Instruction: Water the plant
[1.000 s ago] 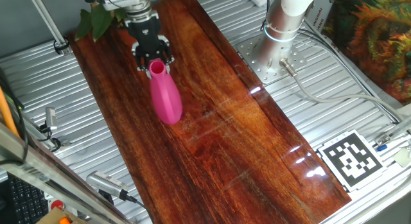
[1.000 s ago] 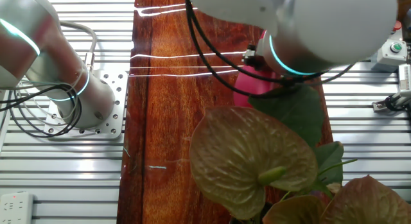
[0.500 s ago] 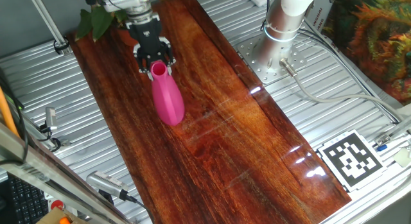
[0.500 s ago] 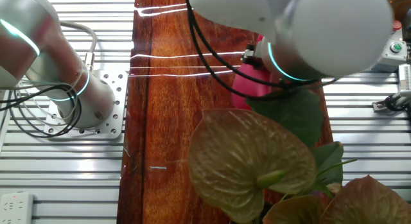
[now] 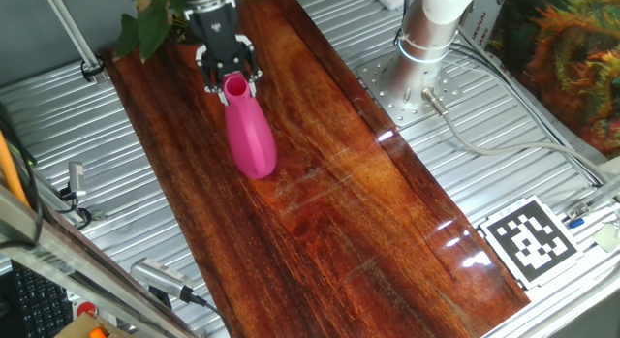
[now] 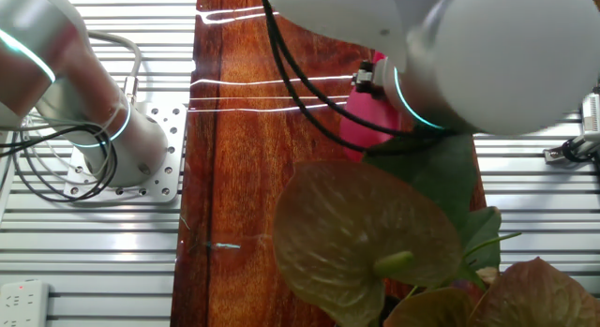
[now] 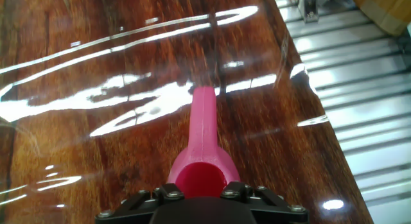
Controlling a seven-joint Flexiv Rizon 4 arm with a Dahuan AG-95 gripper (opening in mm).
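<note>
The pink watering can [image 5: 248, 135] hangs tilted over the far-left part of the dark wooden board [image 5: 329, 193], held by its open top. My gripper [image 5: 229, 71] is shut on that rim. Just beyond it, at the board's far-left corner, are the dark-green leaves of the plant [image 5: 141, 28]. In the other fixed view the plant [image 6: 427, 177] fills the foreground, and only part of the can [image 6: 364, 116] shows behind my arm. The hand view looks down the can [image 7: 204, 137] along its narrow spout, with the gripper [image 7: 202, 197] at the bottom edge.
The arm's base [image 5: 426, 38] is bolted to the ribbed metal table right of the board, with cables trailing from it. A black-and-white marker [image 5: 529, 241] lies at the near right. A flat orange-and-green printed picture lies at the far right. Tools lie by the table's left edge.
My gripper has carried the pink watering can a short way toward the far-left corner, closer to the plant's leaves. The grip on the can is unchanged.
</note>
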